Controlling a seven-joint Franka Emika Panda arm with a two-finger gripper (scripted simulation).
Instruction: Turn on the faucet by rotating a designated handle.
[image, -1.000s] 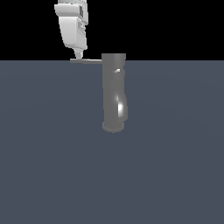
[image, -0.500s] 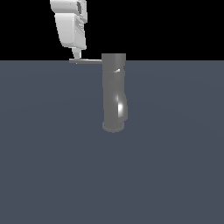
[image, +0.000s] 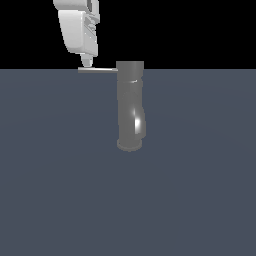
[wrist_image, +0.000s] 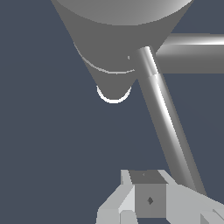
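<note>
the faucet (image: 130, 105) stands upright on the dark blue-grey tabletop (image: 60, 190), a dull grey column with a round base, a slight bulge low down and a bright glint on that bulge. from its top the handle (image: 98, 70), a thin straight grey bar, sticks out level toward the exterior view's left. the white gripper (image: 87, 62) hangs from above over the free end of the handle, its body tilted a little, with the tip of its fingers (image: 87, 62) coming down to the bar near that outer end; whether they touch it cannot be told from this side. in the wrist view the faucet (wrist_image: 114, 39) is seen from above as a broad grey cone narrowing toward its base, and the handle (wrist_image: 164, 113) runs as a bright bar from the column down to the fingers (wrist_image: 148, 199). the fingers look drawn close together, but whether they are open or closed cannot be told for sure.
</note>
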